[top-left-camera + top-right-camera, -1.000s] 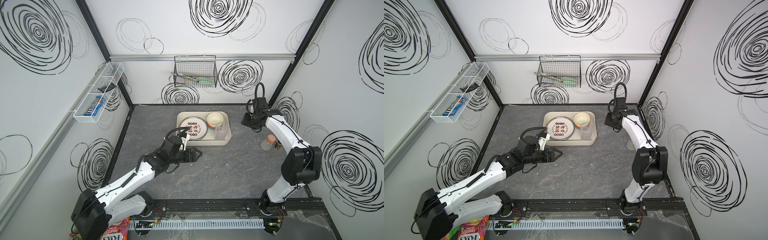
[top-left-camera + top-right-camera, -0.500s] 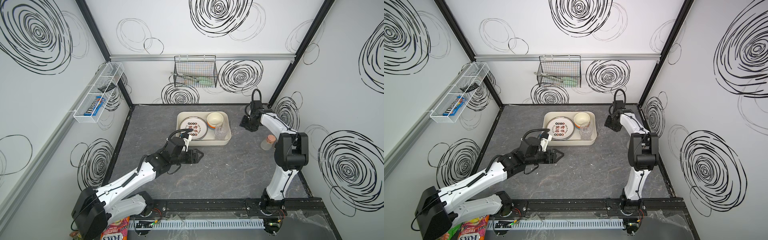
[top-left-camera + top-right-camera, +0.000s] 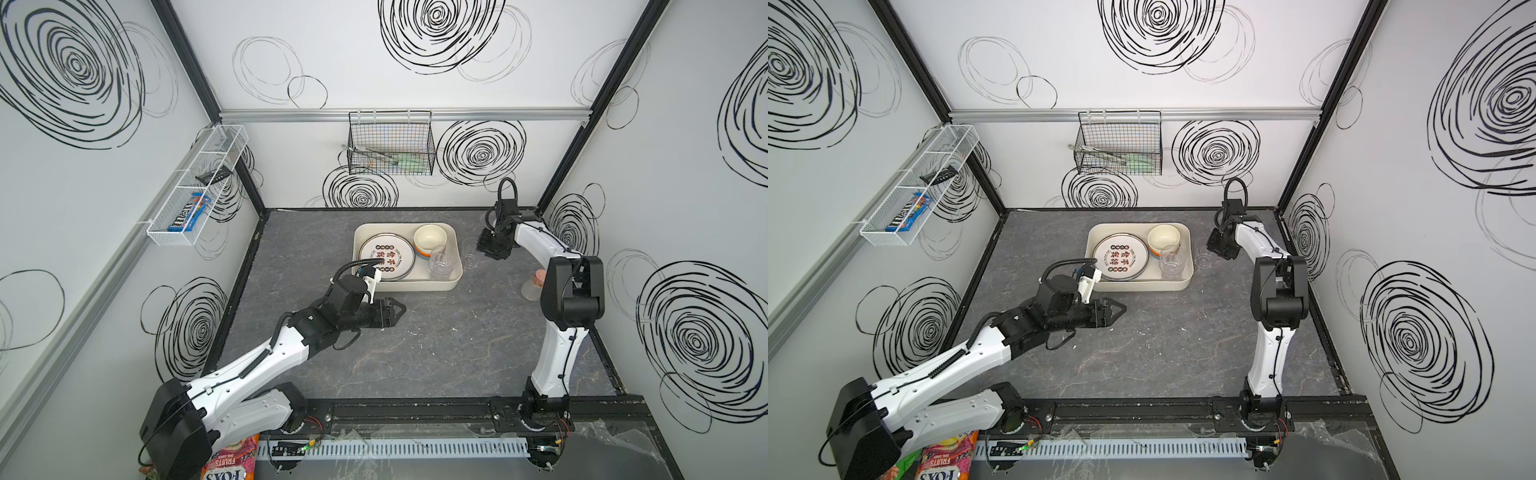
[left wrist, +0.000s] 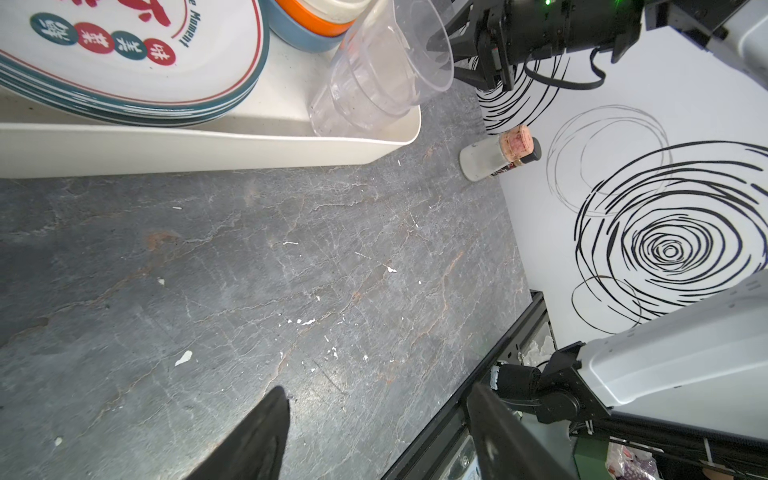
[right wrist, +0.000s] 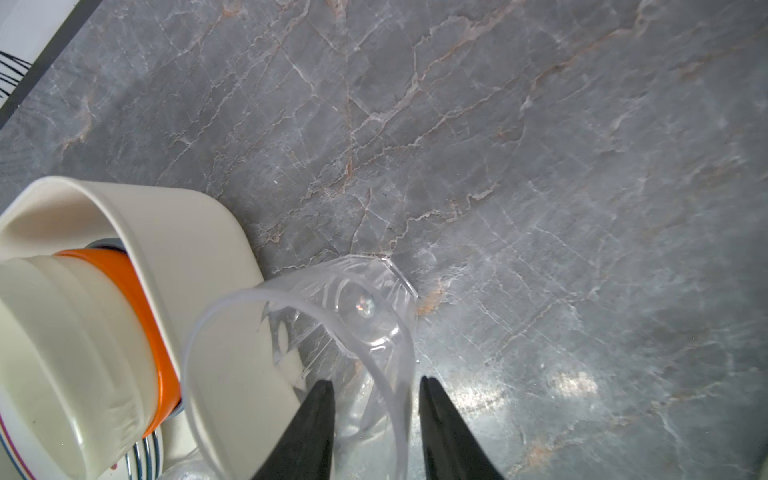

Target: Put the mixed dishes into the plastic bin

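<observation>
The cream plastic bin (image 3: 415,286) (image 3: 1144,286) at the back middle of the table holds white plates with red characters (image 3: 386,257), stacked cream, orange and blue bowls (image 3: 430,239) and a clear cup (image 3: 441,262). A second clear cup (image 3: 469,259) (image 5: 365,307) stands on the table against the bin's right wall. My right gripper (image 3: 478,253) (image 5: 376,380) is open, its narrow jaws straddling that cup's wall, one finger inside and one outside. My left gripper (image 3: 401,309) (image 4: 378,392) hangs open and empty over the table in front of the bin.
A small shaker with a pink top (image 3: 533,284) (image 4: 498,151) stands by the right wall, near my right arm's elbow. A black wire basket (image 3: 390,145) hangs on the back wall and a white mesh rack (image 3: 195,187) on the left wall.
My right gripper has come down to the cup beside the bin and its jaws have narrowed around the cup's wall. The left arm has barely moved.
</observation>
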{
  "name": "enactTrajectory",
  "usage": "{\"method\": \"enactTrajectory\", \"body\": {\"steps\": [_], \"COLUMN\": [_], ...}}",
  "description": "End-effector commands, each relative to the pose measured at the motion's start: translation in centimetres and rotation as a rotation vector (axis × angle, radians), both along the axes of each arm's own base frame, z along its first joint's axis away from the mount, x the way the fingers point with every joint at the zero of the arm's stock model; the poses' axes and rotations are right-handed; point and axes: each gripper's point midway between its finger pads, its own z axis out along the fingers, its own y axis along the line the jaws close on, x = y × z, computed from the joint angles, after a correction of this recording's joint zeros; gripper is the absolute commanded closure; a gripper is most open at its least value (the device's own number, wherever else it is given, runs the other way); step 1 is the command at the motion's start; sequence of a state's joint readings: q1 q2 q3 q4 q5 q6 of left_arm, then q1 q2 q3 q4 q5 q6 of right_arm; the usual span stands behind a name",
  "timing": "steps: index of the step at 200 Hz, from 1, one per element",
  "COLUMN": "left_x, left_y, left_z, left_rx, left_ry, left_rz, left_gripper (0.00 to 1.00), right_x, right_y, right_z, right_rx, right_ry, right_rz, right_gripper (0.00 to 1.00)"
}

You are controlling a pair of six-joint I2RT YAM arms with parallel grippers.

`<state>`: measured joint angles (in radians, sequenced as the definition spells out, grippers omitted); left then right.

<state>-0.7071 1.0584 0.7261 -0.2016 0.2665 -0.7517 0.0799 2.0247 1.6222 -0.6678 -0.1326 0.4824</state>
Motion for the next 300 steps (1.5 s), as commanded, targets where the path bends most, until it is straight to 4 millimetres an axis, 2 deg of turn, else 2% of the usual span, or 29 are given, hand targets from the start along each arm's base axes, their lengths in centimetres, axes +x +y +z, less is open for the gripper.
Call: {"method": "enactTrajectory", "body": {"steps": [1,77,119,160,228,264,300], "left_x": [0.2,0.2,0.2,0.2,0.2,0.4,0.5], "left_y": [0.0,0.1,0.1,0.1,0.4,0.5,0.7], "left_z": [0.7,0.6,0.6,0.6,0.4,0.4,0.2], "left_rx": [-0.019,-0.017,-0.016,-0.015,-0.015,-0.016,-0.013], "left_ry": [-0.029,-0.029,-0.027,-0.029,-0.030,-0.031,-0.030], "left_rz": [0.012,0.013,0.012,0.011,0.016,0.021,0.028], "left_gripper": [0.27,0.27,0.27,0.27,0.27,0.27,0.27], "right_x": [0.2,-0.9,-1.4,-2.1,-3.5,-4.4,-5.6], "right_y": [-0.1,-0.8,-1.2,-1.9,-2.6,-2.5,-1.5], "right_z": [0.3,-1.0,-1.0,-0.5,2.8,5.5,8.6], "right_rx": [0.005,-0.022,-0.038,-0.073,-0.106,-0.105,-0.092], "right_ry": [0.006,0.036,0.041,0.035,-0.015,-0.061,-0.105], "right_rz": [-0.010,-0.018,-0.021,-0.027,-0.026,-0.016,0.023], "right_gripper": [0.65,0.82,0.91,0.95,0.97,0.97,0.97]}}
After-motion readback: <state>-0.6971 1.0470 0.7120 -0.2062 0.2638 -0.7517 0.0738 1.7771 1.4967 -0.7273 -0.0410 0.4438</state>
